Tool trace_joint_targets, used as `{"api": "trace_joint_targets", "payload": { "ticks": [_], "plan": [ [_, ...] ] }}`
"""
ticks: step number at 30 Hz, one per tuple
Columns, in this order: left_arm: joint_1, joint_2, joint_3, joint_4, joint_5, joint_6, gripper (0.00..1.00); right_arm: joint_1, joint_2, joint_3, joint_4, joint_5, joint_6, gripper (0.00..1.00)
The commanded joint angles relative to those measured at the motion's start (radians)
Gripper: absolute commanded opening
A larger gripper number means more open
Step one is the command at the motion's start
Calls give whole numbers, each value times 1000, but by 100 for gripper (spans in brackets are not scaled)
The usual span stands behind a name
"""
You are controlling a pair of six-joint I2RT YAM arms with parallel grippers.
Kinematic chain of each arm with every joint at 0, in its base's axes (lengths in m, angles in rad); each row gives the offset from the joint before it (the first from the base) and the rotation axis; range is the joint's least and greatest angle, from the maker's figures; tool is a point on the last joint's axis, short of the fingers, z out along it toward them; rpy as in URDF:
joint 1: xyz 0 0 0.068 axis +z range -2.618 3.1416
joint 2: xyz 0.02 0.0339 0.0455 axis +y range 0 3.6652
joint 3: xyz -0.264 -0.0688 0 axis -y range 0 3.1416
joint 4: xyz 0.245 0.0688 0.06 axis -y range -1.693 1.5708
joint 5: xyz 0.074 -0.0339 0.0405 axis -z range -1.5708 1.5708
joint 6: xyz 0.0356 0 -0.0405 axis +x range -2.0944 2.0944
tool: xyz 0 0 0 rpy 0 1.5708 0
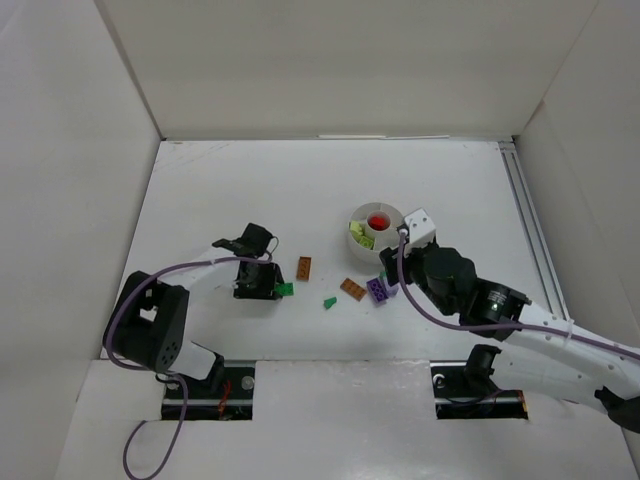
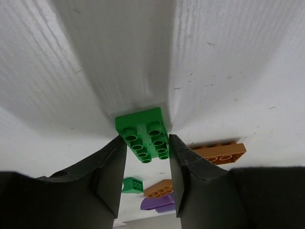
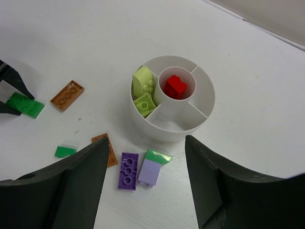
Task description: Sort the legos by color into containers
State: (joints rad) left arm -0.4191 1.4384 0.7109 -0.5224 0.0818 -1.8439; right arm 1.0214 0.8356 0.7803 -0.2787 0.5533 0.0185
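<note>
Two pincers, the left low and the right high over a white bench (image 1: 240, 190).

On the left side:
- Left pincer (image 2: 147, 160) clenched.
- Black fingers (image 2: 109, 167) pressed to both long sides of a green brick (image 2: 142, 131).
- Brick lying studs up and flat on the bench, well apart from the tub.

Beyond that brick, in the left wrist view:
- An orange-brown plate (image 2: 220, 153) off to one side.
- Lower in the gap between the fingers, a small green wedge (image 2: 132, 185).
- Next to the wedge, a second orange-brown plate (image 2: 159, 188).
- Below those, a purple plate (image 2: 159, 204).

On the right side:
- Right pincer (image 3: 146, 143) released, fingers spread wide with nothing between them.
- Hanging above the bench at the near side of a round white tub (image 3: 167, 130).

Inside the tub:
- In the central circle, a red brick (image 3: 175, 86).
- In the wedge compartment to its left, two yellow-green bricks (image 3: 144, 102) side by side.

Loose on the bench near the tub:
- Just beside the tub's near wall, a lilac brick (image 3: 151, 174) with a green sloped cap, right next to the purple plate.
- Further left, the second orange-brown plate, partly hidden behind one finger of the right pincer.
- Then the green wedge, apart from the rest.
- Between the tub and the left pincer, the first orange-brown plate, alone.
</note>
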Motion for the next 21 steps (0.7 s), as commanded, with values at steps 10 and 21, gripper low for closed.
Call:
{"api": "trace_joint_targets", "payload": {
  "ticks": [10,21],
  "plan": [
    [-90,7,238,-148,-284,161,12,2,-38,-16,36,45,-9,70],
    [-256,8,473,77,-596,648,7,2,-56,-26,36,114,-9,71]
  ]
}}
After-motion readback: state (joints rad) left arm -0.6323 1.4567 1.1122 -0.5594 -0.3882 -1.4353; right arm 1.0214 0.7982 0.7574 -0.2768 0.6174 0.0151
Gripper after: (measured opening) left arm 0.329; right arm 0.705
